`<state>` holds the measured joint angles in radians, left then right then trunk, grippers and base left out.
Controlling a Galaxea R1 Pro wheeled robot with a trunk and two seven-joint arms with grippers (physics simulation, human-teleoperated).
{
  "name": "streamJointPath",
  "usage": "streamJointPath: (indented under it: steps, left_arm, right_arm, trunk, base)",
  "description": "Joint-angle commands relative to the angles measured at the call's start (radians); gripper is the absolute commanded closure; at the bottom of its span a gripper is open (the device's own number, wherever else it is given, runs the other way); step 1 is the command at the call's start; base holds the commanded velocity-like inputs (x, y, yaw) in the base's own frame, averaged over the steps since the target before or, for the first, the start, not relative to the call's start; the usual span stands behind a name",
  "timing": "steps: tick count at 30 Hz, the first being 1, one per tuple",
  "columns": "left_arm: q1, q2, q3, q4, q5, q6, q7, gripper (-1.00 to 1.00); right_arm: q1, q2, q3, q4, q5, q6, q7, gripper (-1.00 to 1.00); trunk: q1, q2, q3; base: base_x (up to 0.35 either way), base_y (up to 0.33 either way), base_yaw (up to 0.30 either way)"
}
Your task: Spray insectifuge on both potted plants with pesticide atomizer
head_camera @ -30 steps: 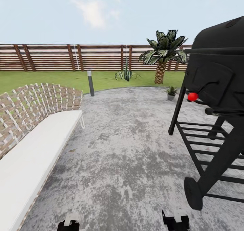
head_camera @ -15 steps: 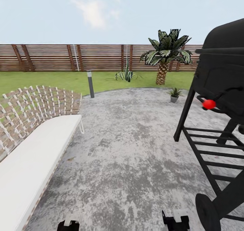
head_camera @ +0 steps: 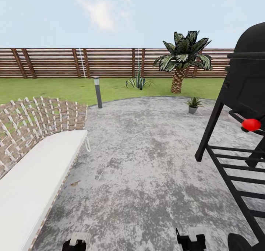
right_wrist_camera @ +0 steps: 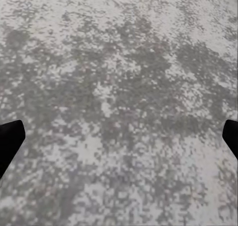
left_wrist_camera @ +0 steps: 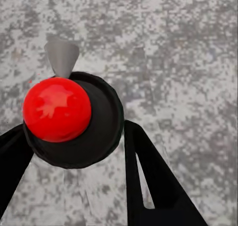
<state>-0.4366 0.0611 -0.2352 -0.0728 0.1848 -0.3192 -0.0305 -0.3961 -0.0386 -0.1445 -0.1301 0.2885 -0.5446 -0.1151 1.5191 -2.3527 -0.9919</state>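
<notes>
You are standing on the round grey patio (head_camera: 147, 162) of the garden, looking across it toward the lawn (head_camera: 55, 87) and the brown slatted fence (head_camera: 73, 62). One potted plant (head_camera: 193, 105) sits at the far edge of the paving, a low green rosette in a little grey pot, just ahead of the palm (head_camera: 183, 59) growing in the grass behind it. A spiky plant (head_camera: 137, 82) grows near the fence, and a short lamp post (head_camera: 98, 92) stands where lawn meets paving. On your left runs a woven lounger (head_camera: 36, 151) with a white cushion; on your right looms a black barbecue grill (head_camera: 243, 133) with a red knob (head_camera: 251, 124).

Your left pincer (head_camera: 76, 242) and right pincer (head_camera: 191, 239) both hang low over the paving at the bottom of the head view. From the right wrist, the two dark fingertips (right_wrist_camera: 10, 139) stand wide apart with bare paving between them, so that pincer is spread. From the left wrist, a black round piece with a red ball (left_wrist_camera: 57, 109) sits between the dark fingers (left_wrist_camera: 153, 181); it may be the sprayer, but you cannot tell that, nor whether the pincer is gripping it.
</notes>
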Motion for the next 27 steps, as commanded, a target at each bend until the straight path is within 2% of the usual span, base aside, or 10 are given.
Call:
streamJointPath:
  steps: [1, 9, 17, 27]
  left_arm:
    - [-0.001, 0.001, -0.007, 0.001, 0.01, -0.003, -0.003, 1.0]
    - [-0.001, 0.0, -0.007, 0.001, 0.01, -0.003, -0.003, 1.0]
    - [-0.001, 0.0, -0.007, 0.001, 0.01, -0.003, -0.003, 1.0]
    - [-0.001, 0.0, -0.007, 0.001, 0.01, -0.003, -0.003, 1.0]
  right_arm:
    - [-0.001, 0.0, -0.006, 0.001, 0.011, -0.003, -0.005, -1.0]
    - [0.0, 0.0, -0.006, 0.001, 0.011, -0.003, -0.005, -1.0]
    - [0.0, 0.0, -0.006, 0.001, 0.011, -0.003, -0.005, -1.0]
    - [-0.001, -0.005, -0.006, 0.006, 0.011, -0.003, -0.005, -1.0]
  trunk:
    - [0.0, 0.0, -0.001]
    - [0.0, 0.0, -0.001]
    - [0.0, 0.0, -0.001]
    - [0.0, 0.0, -0.001]
  base:
    - [0.334, 0.066, 0.0]
    - [0.334, 0.012, -0.006]
    - [0.334, 0.0, -0.13]
    - [0.334, 0.0, -0.005]
